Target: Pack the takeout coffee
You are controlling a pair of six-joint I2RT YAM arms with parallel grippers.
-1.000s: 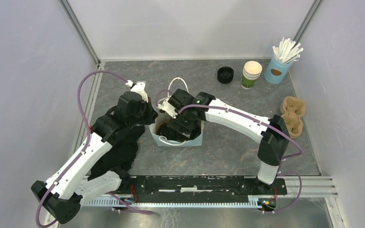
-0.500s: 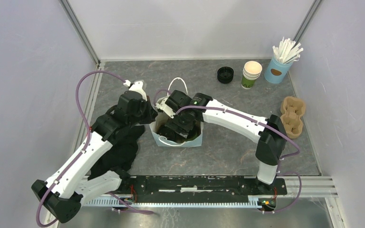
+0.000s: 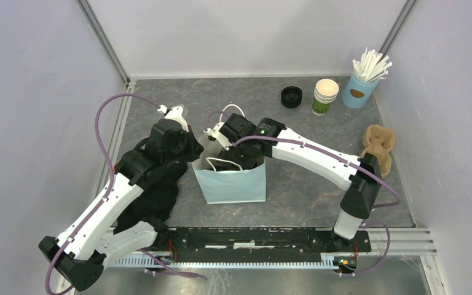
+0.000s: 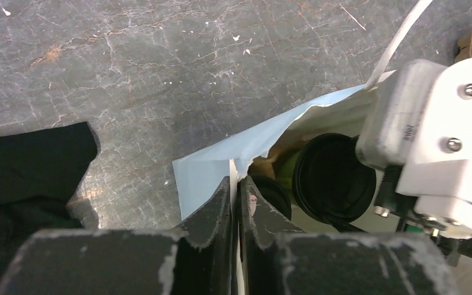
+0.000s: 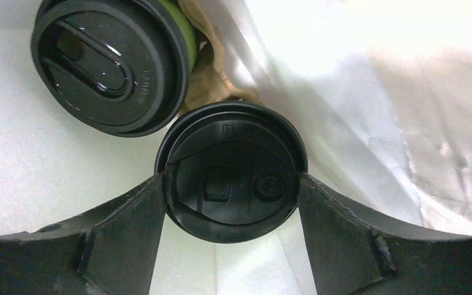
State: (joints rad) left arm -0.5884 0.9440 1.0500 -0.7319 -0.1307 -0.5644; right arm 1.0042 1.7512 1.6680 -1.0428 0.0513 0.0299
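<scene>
Paper bag (image 3: pixel 233 184): raised from slumped to upright on tabletop (image 3: pixel 301 200), blue side now showing. Left claw (image 4: pixel 236 195): nearly closed, pinching the bag rim to keep the mouth open. Right claw (image 5: pixel 230 190): spread wide inside the bag, just above the lid of one takeout coffee cup (image 5: pixel 230 153). Second cup (image 5: pixel 107 58): just beside it, both in the bag.

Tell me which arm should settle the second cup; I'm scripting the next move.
Right: the right gripper is open and empty inside the bag; the left gripper pinches the bag's rim.
</scene>
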